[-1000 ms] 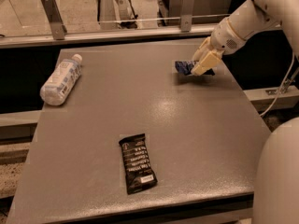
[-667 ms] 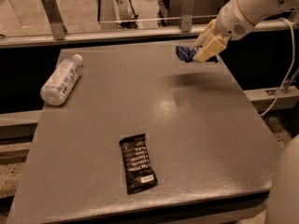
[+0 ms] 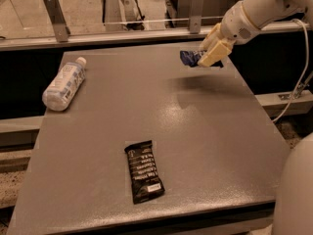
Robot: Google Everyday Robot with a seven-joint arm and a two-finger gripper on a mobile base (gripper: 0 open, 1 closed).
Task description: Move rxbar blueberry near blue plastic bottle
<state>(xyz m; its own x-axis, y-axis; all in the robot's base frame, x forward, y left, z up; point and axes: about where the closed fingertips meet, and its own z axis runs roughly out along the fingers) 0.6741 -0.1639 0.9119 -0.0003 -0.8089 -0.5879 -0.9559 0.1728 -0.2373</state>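
Note:
My gripper (image 3: 208,54) is shut on the rxbar blueberry (image 3: 189,58), a small dark blue wrapper, and holds it in the air above the far right part of the grey table (image 3: 195,131). Both of the bar's ends show past the fingers. The blue plastic bottle (image 3: 63,83), pale with a white cap, lies on its side at the table's far left edge, well left of the gripper.
A larger black wrapped bar (image 3: 144,171) with white text lies near the table's front middle. A metal rail (image 3: 122,33) with two upright brackets runs behind the table. A cable (image 3: 301,77) hangs at the right.
The gripper has lifted the blue bar off the table and carried it up and a little left. The bottle and the black bar have not moved.

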